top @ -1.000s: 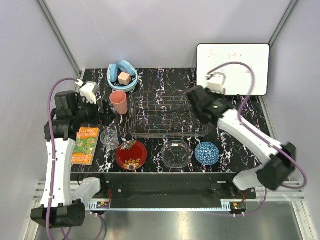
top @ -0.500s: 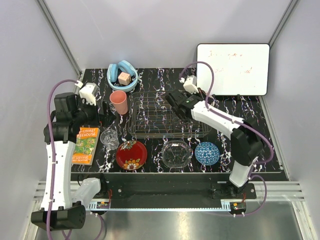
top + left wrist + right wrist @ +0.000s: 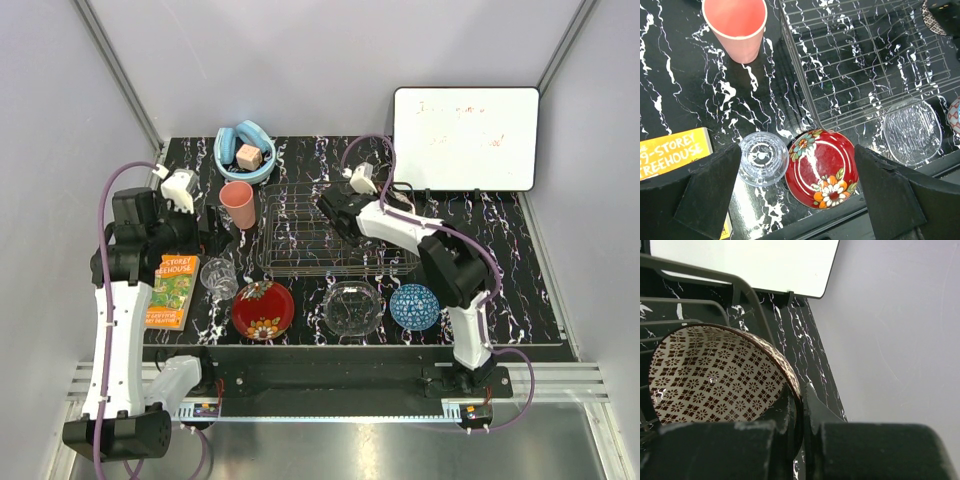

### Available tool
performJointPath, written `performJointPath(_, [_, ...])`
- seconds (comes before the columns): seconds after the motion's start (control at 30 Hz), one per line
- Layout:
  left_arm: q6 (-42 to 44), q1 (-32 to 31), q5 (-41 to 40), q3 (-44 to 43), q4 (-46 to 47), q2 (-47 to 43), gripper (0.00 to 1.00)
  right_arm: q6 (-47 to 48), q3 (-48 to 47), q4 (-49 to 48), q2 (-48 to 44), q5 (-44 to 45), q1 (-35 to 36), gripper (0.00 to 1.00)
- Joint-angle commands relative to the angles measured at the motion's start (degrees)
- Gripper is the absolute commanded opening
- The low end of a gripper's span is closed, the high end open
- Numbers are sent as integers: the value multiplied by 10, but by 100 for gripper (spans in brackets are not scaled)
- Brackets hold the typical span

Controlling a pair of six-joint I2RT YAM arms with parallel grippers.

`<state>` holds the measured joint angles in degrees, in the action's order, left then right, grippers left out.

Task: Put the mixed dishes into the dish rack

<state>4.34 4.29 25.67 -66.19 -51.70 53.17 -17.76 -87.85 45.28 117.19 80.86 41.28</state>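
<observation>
My right gripper [image 3: 802,405] is shut on the rim of the pale bowl [image 3: 715,375] with brown patterning, held tilted over the middle of the wire dish rack [image 3: 300,245]. My left gripper [image 3: 797,150] hangs open above the clear glass tumbler [image 3: 761,159] and the red floral bowl [image 3: 822,167], touching neither. The salmon-pink cup [image 3: 237,205] stands upright just left of the rack. Along the front edge lie the clear glass bowl [image 3: 353,307] and the blue patterned bowl [image 3: 413,306]. In the top view the right gripper [image 3: 332,208] hides the pale bowl.
A white framed whiteboard [image 3: 465,137] leans at the back right. Light-blue headphones [image 3: 245,150] with a wooden block sit at the back left. An orange book [image 3: 172,290] lies at the left edge, beside the tumbler. Grey walls close in both sides.
The right arm has swung left from near the whiteboard across the rack, carrying the pale bowl. The left arm has barely moved and stays open.
</observation>
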Motion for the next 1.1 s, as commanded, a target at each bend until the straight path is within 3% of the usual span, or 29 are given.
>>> performJointPath(0.0, [8, 3, -9, 7, 24, -14, 99, -18, -31, -5, 12, 82, 5, 0])
performJointPath(0.33, [4, 3, -4, 11, 26, -24, 99, -39, -43, -4, 42, 47, 6, 3])
performJointPath(0.43, [4, 3, -1, 12, 27, -25, 99, -40, -51, -5, 44, 40, 6, 14])
performJointPath(0.47, [4, 3, 3, 12, 27, -25, 99, -40, -54, -3, 42, 35, 6, 22])
performJointPath(0.5, [4, 3, 4, 13, 27, -26, 99, -41, -54, -4, 38, 19, 6, 40])
performJointPath(0.6, [5, 3, 6, 14, 29, -28, 99, -44, -50, -5, 12, -9, 6, 60])
performJointPath(0.77, [1, 3, 10, 6, 29, -26, 99, -46, -47, 2, -17, -40, 7, 68])
performJointPath(0.87, [1, 3, 8, 6, 30, -27, 99, -121, -69, 85, -56, -82, 6, 71])
performJointPath(0.93, [3, 3, 3, 7, 31, -28, 99, -171, -72, 136, -114, -125, 6, 76])
performJointPath(1.07, [15, 3, -11, 6, 29, -29, 99, -210, 7, 139, -268, -228, 6, 80])
